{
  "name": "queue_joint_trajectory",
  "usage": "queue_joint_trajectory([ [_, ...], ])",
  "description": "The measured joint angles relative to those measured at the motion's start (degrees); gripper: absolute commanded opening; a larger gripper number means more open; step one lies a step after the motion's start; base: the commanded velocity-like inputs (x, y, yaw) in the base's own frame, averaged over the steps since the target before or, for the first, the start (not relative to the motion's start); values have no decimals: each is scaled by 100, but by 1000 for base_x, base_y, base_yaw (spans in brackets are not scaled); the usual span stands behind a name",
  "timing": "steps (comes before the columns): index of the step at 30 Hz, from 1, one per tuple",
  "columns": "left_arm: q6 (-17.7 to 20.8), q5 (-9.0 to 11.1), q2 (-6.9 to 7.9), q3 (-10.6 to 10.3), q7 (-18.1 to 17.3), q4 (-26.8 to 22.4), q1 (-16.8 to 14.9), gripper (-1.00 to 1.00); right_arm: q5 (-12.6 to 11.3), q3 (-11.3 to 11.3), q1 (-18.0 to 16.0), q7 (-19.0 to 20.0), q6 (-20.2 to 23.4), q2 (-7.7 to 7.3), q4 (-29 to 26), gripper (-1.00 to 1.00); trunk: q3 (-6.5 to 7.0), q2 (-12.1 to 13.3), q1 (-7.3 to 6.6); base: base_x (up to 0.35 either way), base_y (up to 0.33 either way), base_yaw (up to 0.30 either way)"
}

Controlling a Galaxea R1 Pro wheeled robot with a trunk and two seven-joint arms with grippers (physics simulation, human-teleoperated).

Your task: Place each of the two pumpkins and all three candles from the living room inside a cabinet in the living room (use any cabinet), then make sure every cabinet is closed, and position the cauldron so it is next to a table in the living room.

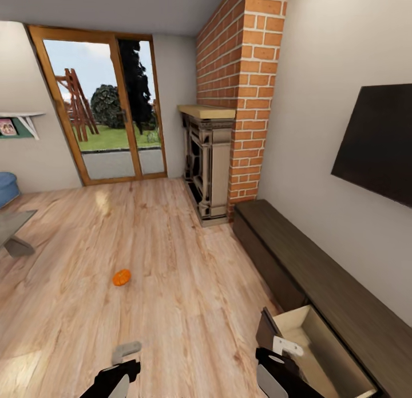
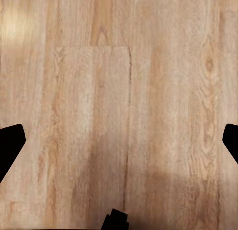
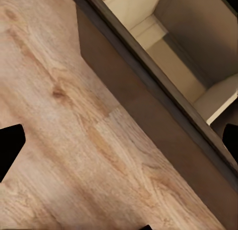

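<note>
One orange pumpkin (image 1: pixel 121 277) lies on the wooden floor, ahead of my left gripper (image 1: pixel 126 350). The long dark-brown cabinet (image 1: pixel 297 246) runs along the right wall. Its nearest drawer (image 1: pixel 320 343) is pulled out, and its pale inside looks bare. My right gripper (image 1: pixel 286 347) hangs just in front of that drawer. In the left wrist view the left gripper (image 2: pixel 119 141) is open over bare floor. In the right wrist view the right gripper (image 3: pixel 119 141) is open above the floor beside the drawer front (image 3: pixel 148 106). A corner of the low table (image 1: pixel 12 226) shows at far left. The candles and the cauldron are out of view.
A brick chimney with a fireplace (image 1: pixel 209 163) stands beyond the cabinet's far end. A dark TV (image 1: pixel 377 143) hangs on the wall above the cabinet. A glass patio door (image 1: pixel 109 111) is at the back, and a blue seat (image 1: pixel 6 187) sits at far left. Open wooden floor lies between.
</note>
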Motion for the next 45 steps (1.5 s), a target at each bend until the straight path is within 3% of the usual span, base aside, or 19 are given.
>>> queue_joint_trajectory([
  [45,0,2,-3,0,0,0,0,100,-1,0,0,0,16,0,3,100,0,0,0,0,0,274],
])
